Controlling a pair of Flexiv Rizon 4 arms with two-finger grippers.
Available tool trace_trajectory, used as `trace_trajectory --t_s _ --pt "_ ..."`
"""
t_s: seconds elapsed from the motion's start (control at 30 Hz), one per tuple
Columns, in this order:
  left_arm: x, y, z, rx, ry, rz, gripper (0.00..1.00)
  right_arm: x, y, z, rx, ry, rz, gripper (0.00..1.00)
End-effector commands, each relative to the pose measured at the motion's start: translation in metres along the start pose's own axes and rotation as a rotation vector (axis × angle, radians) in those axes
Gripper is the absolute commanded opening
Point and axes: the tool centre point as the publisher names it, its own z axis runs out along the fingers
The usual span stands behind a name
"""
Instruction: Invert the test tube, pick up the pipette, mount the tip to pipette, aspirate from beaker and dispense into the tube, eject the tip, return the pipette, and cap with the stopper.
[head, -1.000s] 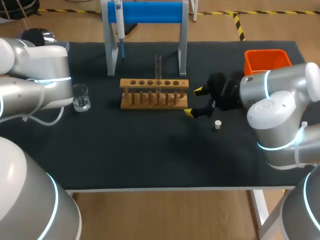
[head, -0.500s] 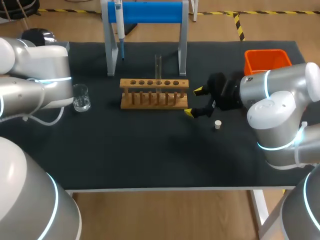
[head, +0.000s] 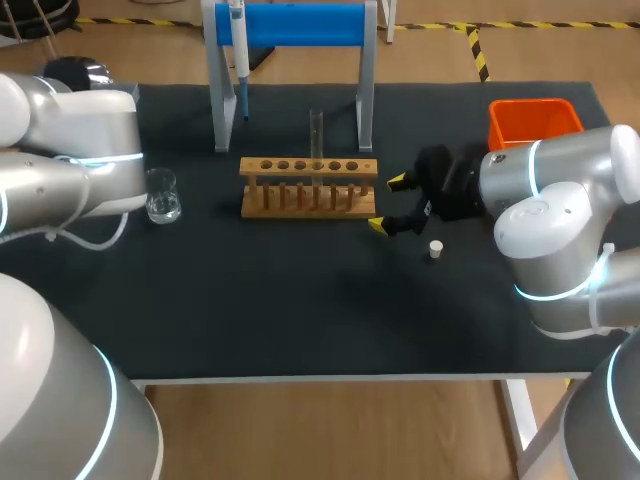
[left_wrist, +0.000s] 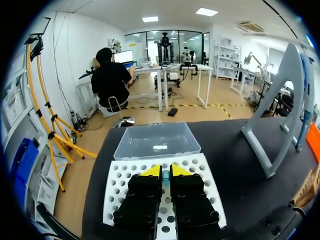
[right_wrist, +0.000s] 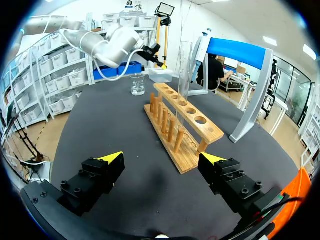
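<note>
Above the tip box (left_wrist: 119, 192), left gripper (left_wrist: 165, 171) apparently closed.

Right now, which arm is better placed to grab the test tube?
Right. The right arm has its jaws open beside the wooden rack, facing the test tube; the left arm is away over the tip box.
</note>
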Motion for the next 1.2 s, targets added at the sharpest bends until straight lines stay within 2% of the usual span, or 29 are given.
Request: trace_trajectory --t_s 0.03,1.2 --pt "0.001 -0.001 -0.001 0.008 -0.005 0.0 0.0 0.0 -0.001 -0.001 -0.001 0.001 0.0 1.0" --pt "0.0 -0.031 -0.029 0.079 -0.067 0.027 0.0 0.0 -0.001 -0.001 -0.001 0.001 0.0 1.0"
